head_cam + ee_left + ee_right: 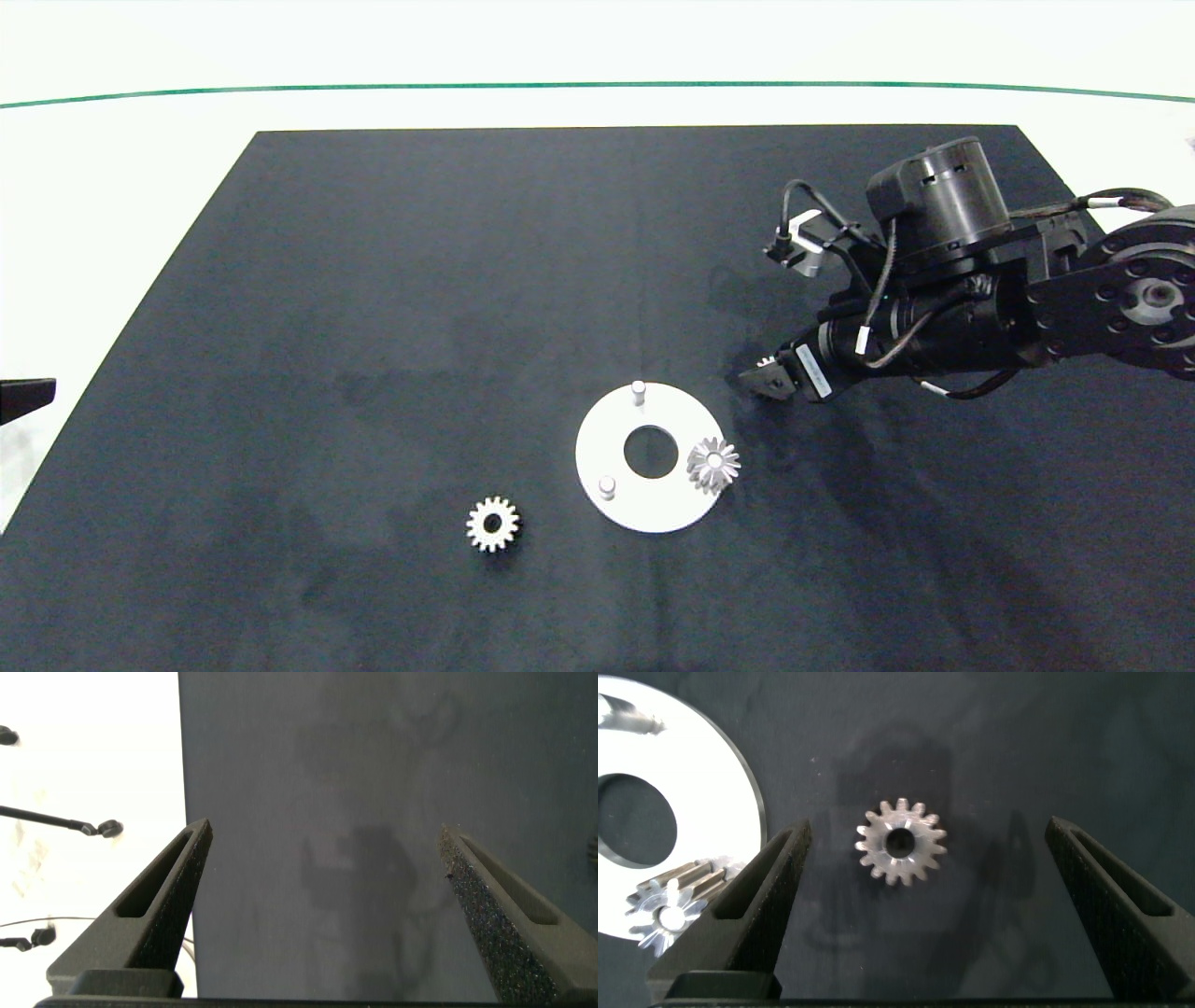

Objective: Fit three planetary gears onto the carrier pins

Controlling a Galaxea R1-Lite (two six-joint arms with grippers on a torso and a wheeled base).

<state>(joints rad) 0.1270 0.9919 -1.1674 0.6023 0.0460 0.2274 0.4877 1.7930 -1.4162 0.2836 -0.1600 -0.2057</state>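
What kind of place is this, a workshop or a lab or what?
Likely a robot test bench: a bare black mat on a white table, a white disc with pins, loose gears, the right gripper over one.

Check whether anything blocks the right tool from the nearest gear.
Nothing visible does. The small silvery toothed metal gear lies flat on the black mat between the right tool's open fingers, apart from the white ring-shaped disc. The left tool hangs over the mat's edge.
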